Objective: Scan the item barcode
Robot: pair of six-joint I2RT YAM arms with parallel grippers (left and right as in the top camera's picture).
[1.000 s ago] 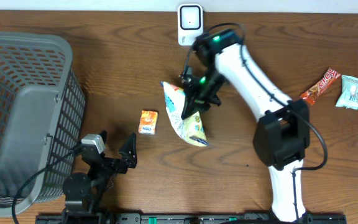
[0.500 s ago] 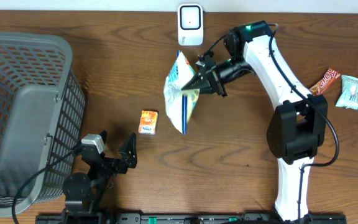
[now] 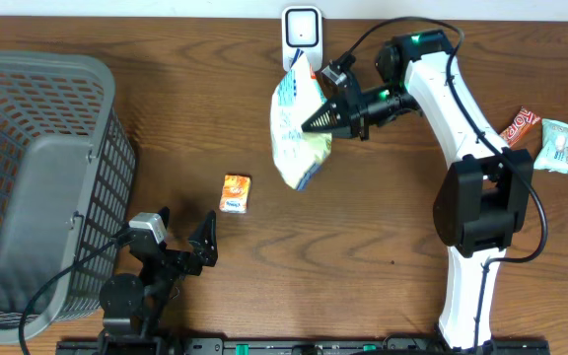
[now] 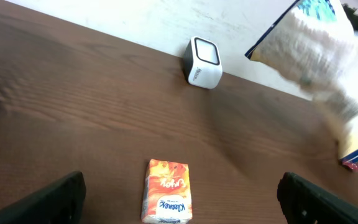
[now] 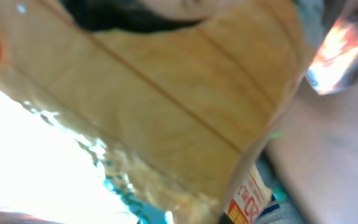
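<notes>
A missed scan is risked if the barcode on the snack bag (image 3: 294, 148) faces away from the scanner (image 3: 302, 37) — the bag is held tilted just in front of it. The right gripper (image 3: 314, 122) is clamped on the bag; the left gripper (image 3: 183, 227), far from the scanner, is spread wide — empty.

Grey basket (image 3: 42, 61), orange pack (image 3: 235, 193), perhaps tissues

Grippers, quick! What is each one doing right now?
Left gripper: open, holding nothing.
Right gripper: shut on the snack bag.
</notes>
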